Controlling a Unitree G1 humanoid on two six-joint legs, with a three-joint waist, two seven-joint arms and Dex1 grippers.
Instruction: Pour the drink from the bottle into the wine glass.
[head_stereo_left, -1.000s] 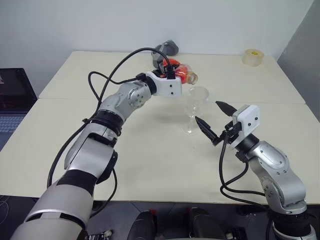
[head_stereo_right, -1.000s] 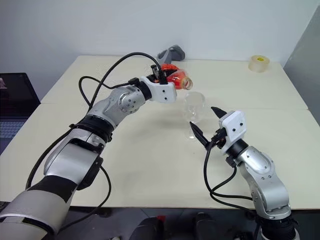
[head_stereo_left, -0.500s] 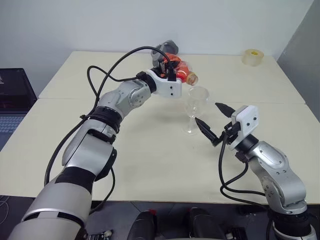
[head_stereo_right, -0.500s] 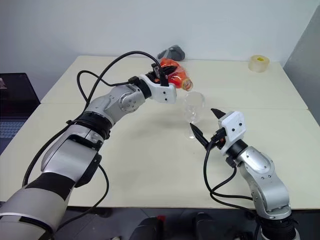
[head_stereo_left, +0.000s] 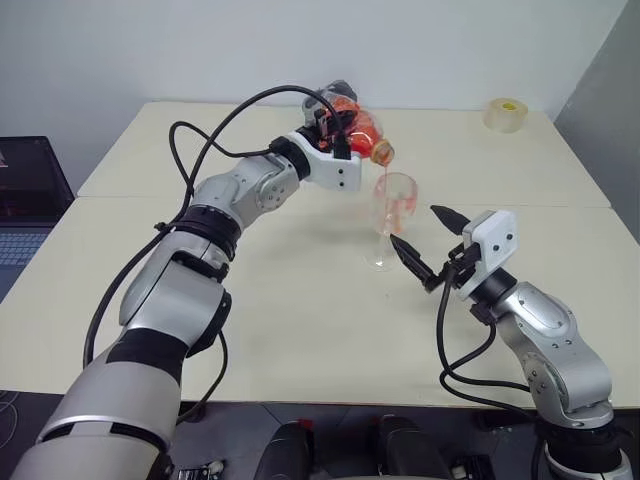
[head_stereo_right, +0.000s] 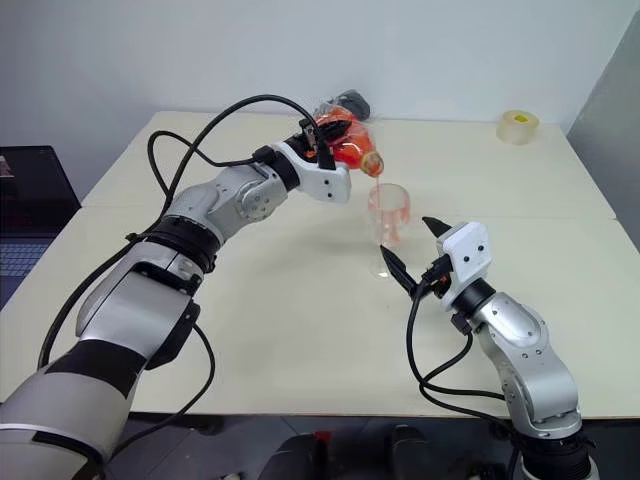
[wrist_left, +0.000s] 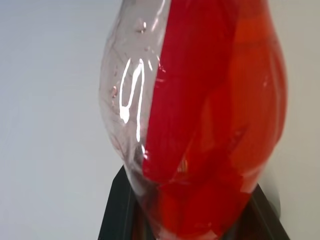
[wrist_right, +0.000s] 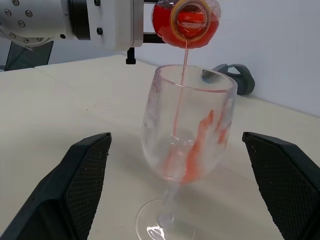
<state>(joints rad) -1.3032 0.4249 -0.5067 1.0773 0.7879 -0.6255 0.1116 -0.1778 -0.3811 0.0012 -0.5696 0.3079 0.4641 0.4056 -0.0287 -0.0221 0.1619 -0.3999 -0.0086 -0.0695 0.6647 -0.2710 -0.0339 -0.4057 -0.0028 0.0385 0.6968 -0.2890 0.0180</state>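
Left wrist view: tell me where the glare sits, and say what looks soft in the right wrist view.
Left wrist view: white streaks of glare on the clear side of the bottle, beside the drink. Right wrist view: the grey curved object behind the wine glass looks slightly soft.

Bottle (head_stereo_left: 360, 133) now tipped further vs. a sec ago, mouth turned down over the wine glass (head_stereo_left: 391, 212), held by the left gripper (head_stereo_left: 335, 131). A thin stream of the drink (wrist_right: 180, 80) is now seen falling from the mouth into the bowl, where none was seen before. Red streaks and a little red liquid are now seen inside the bowl, which was clear earlier.
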